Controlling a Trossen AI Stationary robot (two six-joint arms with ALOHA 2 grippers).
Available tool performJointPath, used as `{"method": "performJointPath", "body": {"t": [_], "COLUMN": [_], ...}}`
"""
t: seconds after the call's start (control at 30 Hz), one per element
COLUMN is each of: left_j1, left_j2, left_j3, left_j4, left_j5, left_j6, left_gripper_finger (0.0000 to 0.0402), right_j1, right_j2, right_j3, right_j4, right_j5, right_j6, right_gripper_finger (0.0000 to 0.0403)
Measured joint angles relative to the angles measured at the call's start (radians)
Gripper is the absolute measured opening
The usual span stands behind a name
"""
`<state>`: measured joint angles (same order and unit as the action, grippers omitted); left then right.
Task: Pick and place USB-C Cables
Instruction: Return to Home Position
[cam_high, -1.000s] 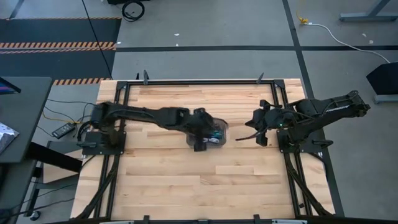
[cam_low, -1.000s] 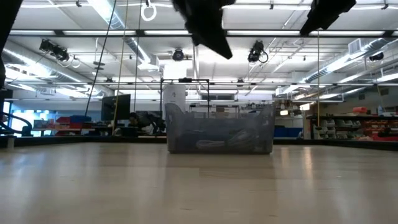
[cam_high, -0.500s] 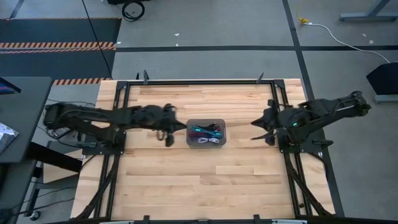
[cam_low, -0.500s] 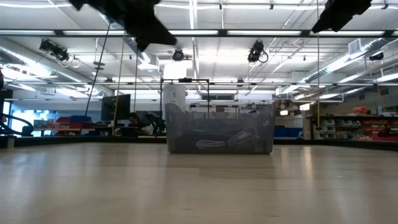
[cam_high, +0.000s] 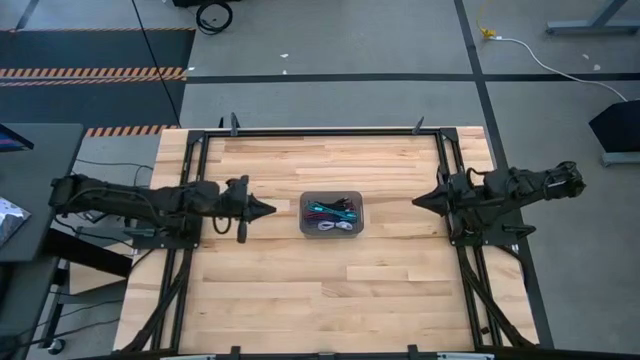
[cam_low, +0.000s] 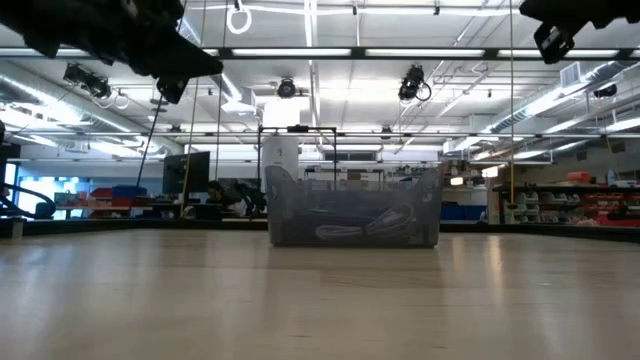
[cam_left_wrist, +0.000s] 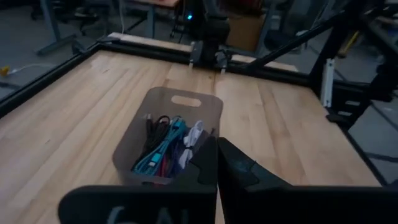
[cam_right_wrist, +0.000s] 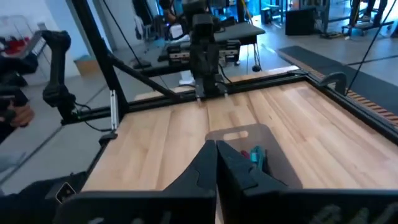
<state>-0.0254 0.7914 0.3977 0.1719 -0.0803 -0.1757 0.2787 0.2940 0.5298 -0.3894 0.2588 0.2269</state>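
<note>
A small clear grey bin (cam_high: 304, 225) stands at the table's middle and holds the USB-C cable bundles. In the left wrist view I see a black one (cam_left_wrist: 159, 126), a teal one (cam_left_wrist: 160, 149), a white one (cam_left_wrist: 194, 132), a purple one (cam_left_wrist: 181, 154) and a magenta one (cam_left_wrist: 163, 169), all lying on the bin's floor. My left gripper (cam_high: 268, 209) is shut and empty, raised, left of the bin and pointing at it. My right gripper (cam_high: 418, 203) is shut and empty, raised, right of the bin and pointing at it.
The bin (cam_low: 352, 208) is the only object on the wooden tabletop (cam_high: 320, 290). A black metal frame (cam_high: 320, 131) runs along the table's edges. Both arm bases stand at the left and right edges.
My left gripper has pulled back from above the bin toward the table's left edge and now points level at the bin. My right gripper has drawn back toward the table's right edge and levelled out. The bin and cables have stayed where they were.
</note>
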Motion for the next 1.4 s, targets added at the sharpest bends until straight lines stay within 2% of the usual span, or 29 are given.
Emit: {"method": "performJointPath", "body": {"t": [0.17, 0.37, 0.53, 0.67, 0.9, 1.13, 1.3, 1.4], "left_j1": [-0.029, -0.034, -0.035, -0.036, -0.041, -0.042, -0.041, -0.038], "left_j2": [-0.039, -0.107, -0.206, -0.283, -0.393, -0.423, -0.422, -0.422], "left_j3": [-0.093, -0.235, -0.334, -0.386, -0.389, -0.389, -0.39, -0.39], "left_j4": [0.101, 0.193, 0.236, 0.232, 0.142, 0.145, 0.149, 0.159], "left_j5": [-0.001, -0.024, -0.024, -0.024, -0.023, -0.023, -0.032, -0.079], "left_j6": [-0.008, -0.068, -0.11, -0.124, -0.086, -0.05, -0.021, 0.01], "left_gripper_finger": [0.0003, 0.0004, 0.0004, 0.0004, 0.0004, 0.0004, 0.0004, 0.0004], "right_j1": [0.0, 0.0, 0.0, 0.001, 0.001, 0.001, -0.001, -0.013], "right_j2": [-0.084, -0.19, -0.293, -0.289, -0.29, -0.29, -0.284, -0.285], "right_j3": [-0.124, -0.255, -0.294, -0.281, -0.303, -0.515, -0.524, -0.524], "right_j4": [0.106, 0.188, 0.186, 0.14, 0.156, 0.538, 0.558, 0.614], "right_j5": [0.002, 0.055, 0.023, -0.034, -0.036, -0.098, -0.094, -0.092], "right_j6": [-0.026, -0.051, -0.026, -0.021, -0.026, -0.088, -0.155, -0.243], "right_gripper_finger": [0.0003, 0.0003, 0.0003, 0.0004, 0.0004, 0.0004, 0.0004, 0.0004]}}
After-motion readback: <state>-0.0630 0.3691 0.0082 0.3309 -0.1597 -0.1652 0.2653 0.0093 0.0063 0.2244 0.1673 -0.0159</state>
